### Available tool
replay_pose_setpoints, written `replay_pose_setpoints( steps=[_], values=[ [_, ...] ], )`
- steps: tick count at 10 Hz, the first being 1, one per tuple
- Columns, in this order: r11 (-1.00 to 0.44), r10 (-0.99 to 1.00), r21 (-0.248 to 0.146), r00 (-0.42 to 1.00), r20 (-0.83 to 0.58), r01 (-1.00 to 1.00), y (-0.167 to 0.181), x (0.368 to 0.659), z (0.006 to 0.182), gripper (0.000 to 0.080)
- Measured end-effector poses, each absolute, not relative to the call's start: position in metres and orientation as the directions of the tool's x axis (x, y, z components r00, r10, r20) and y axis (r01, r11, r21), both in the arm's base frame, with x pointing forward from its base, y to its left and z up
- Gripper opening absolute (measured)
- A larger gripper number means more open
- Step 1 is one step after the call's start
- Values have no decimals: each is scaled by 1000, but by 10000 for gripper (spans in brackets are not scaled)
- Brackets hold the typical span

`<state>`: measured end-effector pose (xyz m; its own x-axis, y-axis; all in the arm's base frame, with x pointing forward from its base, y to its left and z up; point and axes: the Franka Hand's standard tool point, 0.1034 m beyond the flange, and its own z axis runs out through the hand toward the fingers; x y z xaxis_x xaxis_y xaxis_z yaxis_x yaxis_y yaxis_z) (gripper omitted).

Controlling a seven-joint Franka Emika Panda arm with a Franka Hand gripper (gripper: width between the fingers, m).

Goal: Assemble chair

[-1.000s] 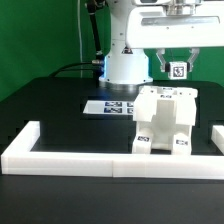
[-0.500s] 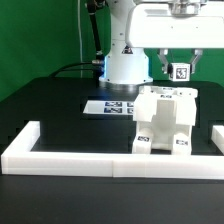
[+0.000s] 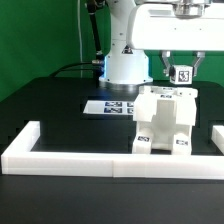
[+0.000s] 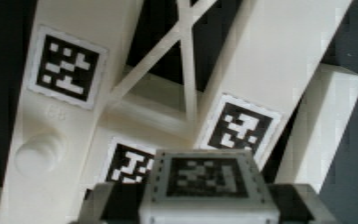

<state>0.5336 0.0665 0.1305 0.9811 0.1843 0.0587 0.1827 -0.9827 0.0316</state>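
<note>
Gripping tagged chair piece [image 3: 180,73] in my end effector [image 3: 180,76], clenched on its sides, clear of surface [image 3: 50,115]. Partly built chair [image 3: 165,122] stands just below my end effector, apart from held piece. White rail [image 3: 70,158] lower, well apart.

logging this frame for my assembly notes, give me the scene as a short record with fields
held part: small tagged white chair piece, clamped between the jaws
jaws position: raised above the partly built chair, apart from it
chair assembly: upright on the black table, just behind the white border rail; contact cannot be told
marker board: flat on the table behind the chair, toward the exterior view's left
wrist view: tagged chair frames with crossed braces beyond the held piece
</note>
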Motion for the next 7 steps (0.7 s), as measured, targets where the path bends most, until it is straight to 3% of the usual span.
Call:
replay_pose_setpoints(
  steps=[2, 7],
  values=[
    [-981, 192, 41, 979, 64, 189, 67, 547, 133, 288],
    [-981, 190, 49, 980, 56, 188, 66, 548, 126, 288]
  ],
)
